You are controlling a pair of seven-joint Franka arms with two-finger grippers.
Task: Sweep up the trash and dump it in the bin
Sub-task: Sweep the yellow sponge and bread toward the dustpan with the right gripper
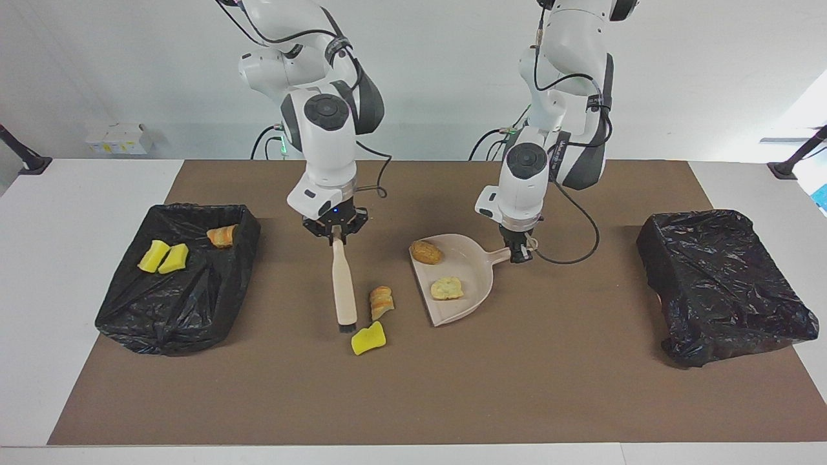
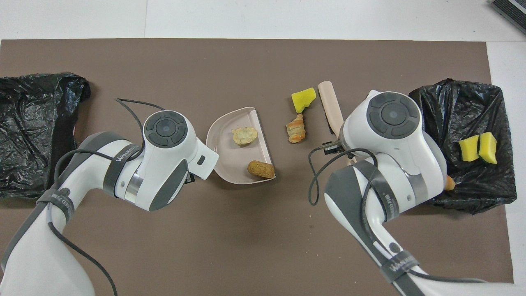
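My right fingers pinch the brush, left fingers the dustpan handle. Three pieces binned, two panned; the croissant and yellow wedge remain.

white table | covered by brown mat | on mat: two black-lined bins, dustpan, croissant piece, yellow foam wedge
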